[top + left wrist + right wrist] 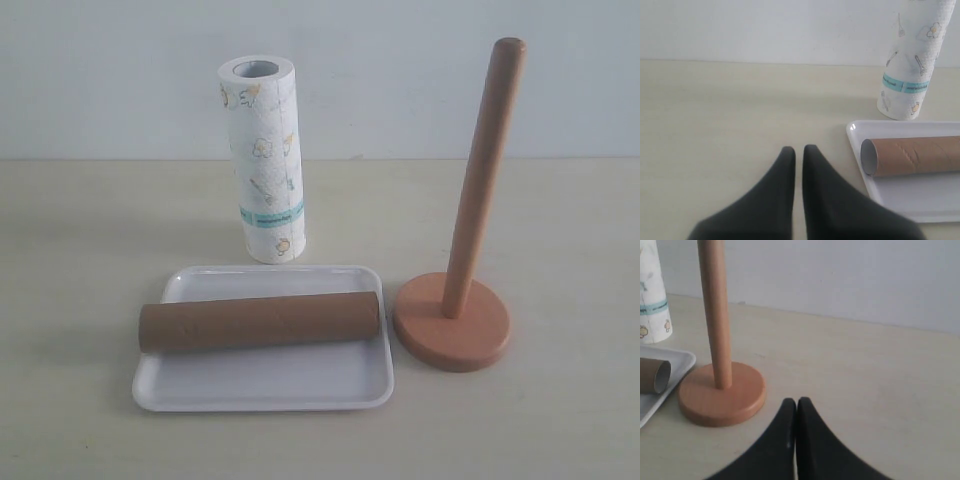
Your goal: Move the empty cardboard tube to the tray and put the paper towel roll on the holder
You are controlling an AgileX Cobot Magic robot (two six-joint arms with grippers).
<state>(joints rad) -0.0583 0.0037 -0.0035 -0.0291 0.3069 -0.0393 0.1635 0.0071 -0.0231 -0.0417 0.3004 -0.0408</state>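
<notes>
The holder (pixel 740 399) is running off the right wrist view's top, while the left gripper (pixel 798 149) and the right gripper (pixel 796 401) are sitting closed, empty.

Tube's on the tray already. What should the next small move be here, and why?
Probably open the left gripper and start it toward the paper towel roll: the cardboard tube already lies across the tray, the holder pole is bare, and the roll stands on the table behind the tray.

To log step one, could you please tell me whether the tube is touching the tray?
Touching. The exterior view shows the tube lying flat across the tray, resting on its floor.
</notes>
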